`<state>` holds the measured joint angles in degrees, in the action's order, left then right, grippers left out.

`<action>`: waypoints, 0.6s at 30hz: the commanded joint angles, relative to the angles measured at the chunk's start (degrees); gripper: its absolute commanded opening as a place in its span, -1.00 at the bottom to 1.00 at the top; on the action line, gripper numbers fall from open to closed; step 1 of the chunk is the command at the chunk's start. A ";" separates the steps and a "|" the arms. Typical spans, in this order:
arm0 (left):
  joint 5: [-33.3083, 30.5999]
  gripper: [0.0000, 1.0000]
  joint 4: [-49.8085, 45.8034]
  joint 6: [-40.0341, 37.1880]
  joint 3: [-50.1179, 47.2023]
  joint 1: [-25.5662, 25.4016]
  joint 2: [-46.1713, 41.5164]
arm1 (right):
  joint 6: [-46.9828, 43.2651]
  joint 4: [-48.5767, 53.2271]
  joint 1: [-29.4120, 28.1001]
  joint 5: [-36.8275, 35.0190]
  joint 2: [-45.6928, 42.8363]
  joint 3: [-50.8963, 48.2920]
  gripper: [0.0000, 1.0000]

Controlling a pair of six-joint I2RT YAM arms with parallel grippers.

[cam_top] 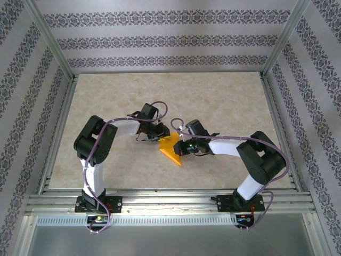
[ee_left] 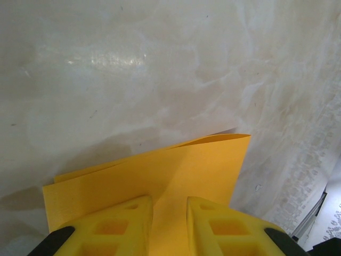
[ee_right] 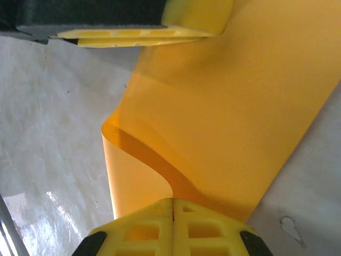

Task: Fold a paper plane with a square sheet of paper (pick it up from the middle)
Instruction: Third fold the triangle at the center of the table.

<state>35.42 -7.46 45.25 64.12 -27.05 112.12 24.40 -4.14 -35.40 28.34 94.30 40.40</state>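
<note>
Item: square sheet of paper, light, limp, crease-prone. Your right gripper is clenched on its 3 o'clock edge; your left gripper rests, jaws parted, at 11 o'clock. Grip near folds.

Bright orange all over the square sheet of paper, deeper amber down in the curl's shadow. Yellow on the left pincer and the right pincer, black behind. Pale beige marbling across the tabletop. White-and-black arms. Grey damask stripes on white walls, far and both sides.
</note>
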 commanded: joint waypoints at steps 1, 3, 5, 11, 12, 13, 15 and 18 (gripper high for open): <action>-0.97 -0.49 -0.80 0.58 -1.37 -0.47 -1.19 | -1.29 0.86 -0.17 1.02 0.45 0.86 -1.00; -0.89 -0.49 -0.95 0.47 -1.30 -0.51 -1.15 | -1.26 0.88 -0.16 0.84 0.12 0.56 -1.00; -0.88 -0.49 -1.13 0.44 -1.23 -0.49 -1.28 | -1.08 0.69 -0.18 0.91 -0.46 0.00 -1.00; -0.88 -0.49 -0.98 0.52 -1.25 -0.47 -1.19 | -0.51 0.54 -0.33 1.28 -1.69 -0.93 -1.00; -0.80 -0.49 -0.89 0.51 -1.21 -0.49 -1.19 | -0.55 0.45 -0.35 1.23 -1.71 -1.10 -1.00; -0.79 -0.49 -0.89 0.48 -1.17 -0.48 -1.20 | -0.50 0.29 -0.39 0.96 -1.75 -1.24 -1.00; -0.75 -0.49 -1.02 0.46 -1.19 -0.52 -1.24 | -0.49 0.63 -0.37 1.02 -1.60 -0.97 -1.00; -0.72 -0.49 -1.17 0.44 -1.14 -0.49 -1.37 | -0.59 1.23 -0.77 0.58 -1.41 -0.67 -1.00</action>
<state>35.42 -7.25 45.28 63.96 -27.05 112.01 24.01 -3.77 -35.51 28.77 93.73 40.05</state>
